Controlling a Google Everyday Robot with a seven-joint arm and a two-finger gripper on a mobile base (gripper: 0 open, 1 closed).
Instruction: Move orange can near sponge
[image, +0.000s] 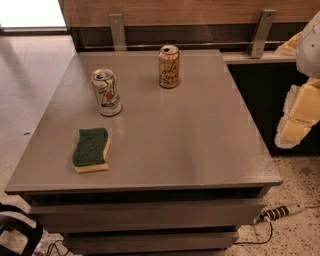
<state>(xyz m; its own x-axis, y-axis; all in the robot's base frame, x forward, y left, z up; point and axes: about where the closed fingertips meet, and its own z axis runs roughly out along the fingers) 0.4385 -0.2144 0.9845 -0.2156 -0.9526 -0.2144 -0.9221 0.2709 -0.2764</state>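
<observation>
The orange can (169, 66) stands upright at the far middle of the grey table (200, 150), orange-gold with pale script and a silver top. The sponge (91, 149) lies flat near the front left of the table, dark green top over a yellow base. The can is well apart from the sponge, behind it and to its right. My gripper (296, 117) shows as pale yellow and white parts at the right edge of the view, off the table's right side and away from both things. It holds nothing that I can see.
A white can with green and red markings (106, 92) stands upright between the orange can and the sponge, left of centre. A wooden wall with metal brackets (118, 31) runs behind the table. A power strip (280, 212) lies on the floor at the right.
</observation>
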